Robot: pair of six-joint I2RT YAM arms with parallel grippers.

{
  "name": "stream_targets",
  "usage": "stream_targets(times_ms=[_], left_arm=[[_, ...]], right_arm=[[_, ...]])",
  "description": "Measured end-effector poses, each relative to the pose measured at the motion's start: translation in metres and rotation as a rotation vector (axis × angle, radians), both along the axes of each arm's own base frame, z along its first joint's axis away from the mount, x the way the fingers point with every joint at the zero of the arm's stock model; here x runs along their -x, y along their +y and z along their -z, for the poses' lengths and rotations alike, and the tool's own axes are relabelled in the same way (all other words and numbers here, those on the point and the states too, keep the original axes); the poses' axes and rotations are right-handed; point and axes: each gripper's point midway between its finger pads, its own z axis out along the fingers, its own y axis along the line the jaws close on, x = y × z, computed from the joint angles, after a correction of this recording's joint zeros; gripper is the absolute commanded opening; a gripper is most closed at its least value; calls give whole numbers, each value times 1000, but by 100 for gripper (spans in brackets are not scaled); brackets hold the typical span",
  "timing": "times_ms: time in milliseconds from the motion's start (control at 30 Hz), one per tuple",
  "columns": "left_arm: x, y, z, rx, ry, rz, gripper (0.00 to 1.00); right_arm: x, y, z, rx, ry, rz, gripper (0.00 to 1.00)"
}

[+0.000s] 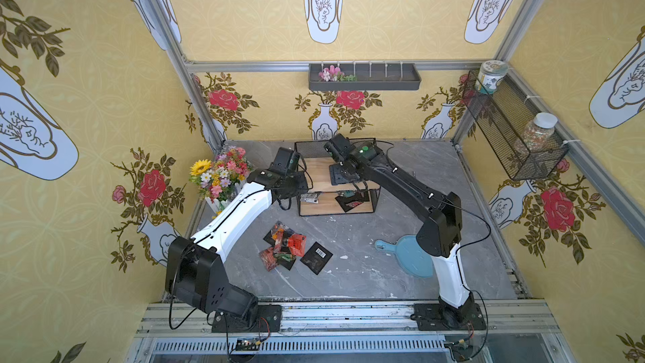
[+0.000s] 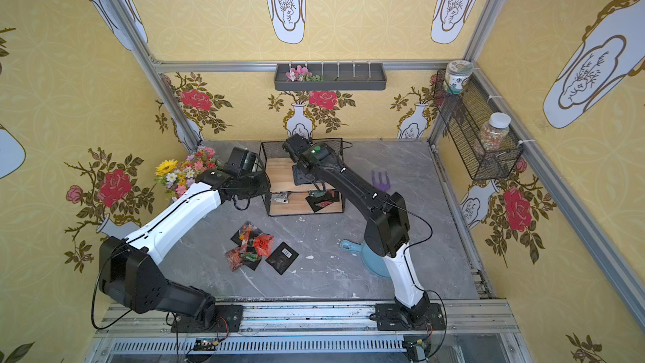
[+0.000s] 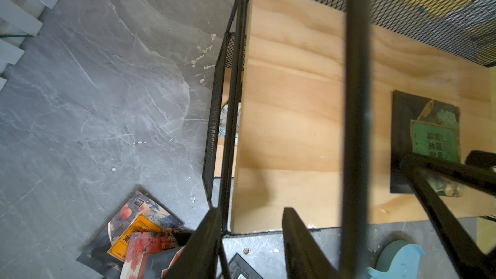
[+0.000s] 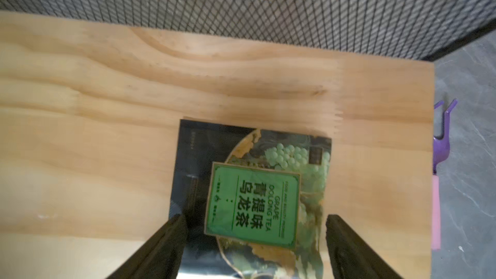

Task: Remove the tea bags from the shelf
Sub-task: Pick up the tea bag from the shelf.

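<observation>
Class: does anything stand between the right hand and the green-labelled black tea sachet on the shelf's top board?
Nothing visible does. The right hand hangs open over the black square sachet with the green label, a finger at each side, on the light wooden top board.

Grey marble top (image 1: 366,274) w/ tea-bag pile (image 1: 284,244), blue pan (image 1: 412,256), flower pot (image 1: 220,174), shelf (image 1: 316,171); green tea bag (image 4: 255,202) on shelf's upper tier.
</observation>
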Motion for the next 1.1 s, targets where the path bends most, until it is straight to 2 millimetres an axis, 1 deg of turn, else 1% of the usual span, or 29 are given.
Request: stream_targets(times_ms=[200, 267, 467, 500, 700, 833, 967, 1100], left_arm=[[0, 0, 0, 0, -1, 1, 43], [0, 0, 0, 1, -1, 0, 43], [0, 0, 0, 1, 0, 0, 43], [0, 0, 0, 1, 0, 0, 43], [0, 0, 0, 1, -1, 0, 43], [0, 0, 0, 1, 0, 0, 43], [0, 0, 0, 1, 0, 0, 43], [-1, 0, -2, 2, -4, 0, 43]], right_arm=[[-8, 5, 4, -19, -23, 3, 71], [-10, 6, 6, -28, -31, 6, 66], [-15, 0, 7, -46, -49, 23, 54], [-16, -1, 7, -50, -50, 26, 52], [-18, -3, 8, -55, -57, 32, 35], [-18, -3, 7, -55, -61, 33, 29], [-18, -3, 7, -55, -61, 37, 18], [-19, -3, 7, -54, -62, 37, 10]])
